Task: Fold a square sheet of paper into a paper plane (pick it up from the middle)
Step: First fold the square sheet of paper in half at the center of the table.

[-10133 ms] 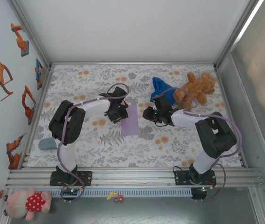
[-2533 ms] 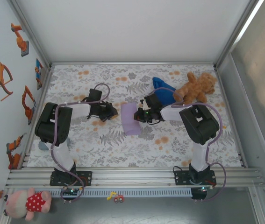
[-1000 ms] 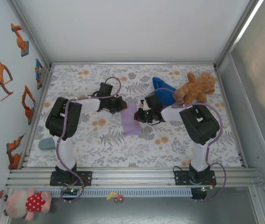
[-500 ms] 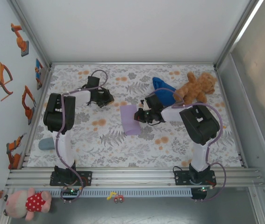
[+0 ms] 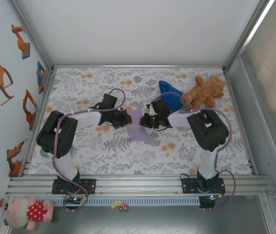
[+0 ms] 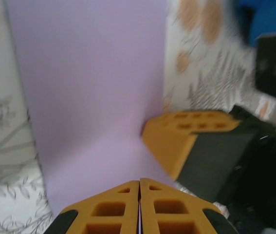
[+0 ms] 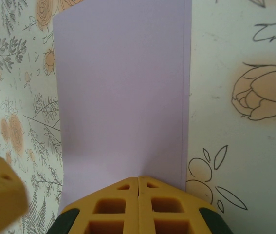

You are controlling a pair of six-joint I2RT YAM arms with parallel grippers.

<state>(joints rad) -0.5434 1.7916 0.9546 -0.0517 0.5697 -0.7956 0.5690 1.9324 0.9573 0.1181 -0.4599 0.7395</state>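
Note:
The square sheet of paper (image 5: 137,126), lavender, lies on the floral mat as a narrow rectangle folded in half. Two layered edges run along its right side (image 7: 184,97). My left gripper (image 5: 126,119) is shut, its tip (image 6: 139,182) raised a little above the paper's (image 6: 89,87) left part. My right gripper (image 5: 146,121) is shut too, its tip (image 7: 138,178) pressed on the paper's right edge. The two tips face each other across the sheet, a short way apart. The right gripper's orange fingers (image 6: 181,139) show in the left wrist view.
A brown teddy bear (image 5: 204,92) and a deep blue cloth (image 5: 169,91) lie behind the right arm. A grey object (image 5: 46,150) sits at the mat's left edge. Metal frame rails bound the mat; a pink plush (image 5: 29,212) lies outside, front left.
Half a second ago the left gripper was off to the back left; it has swung back over the paper's left side. The right gripper and paper have stayed put.

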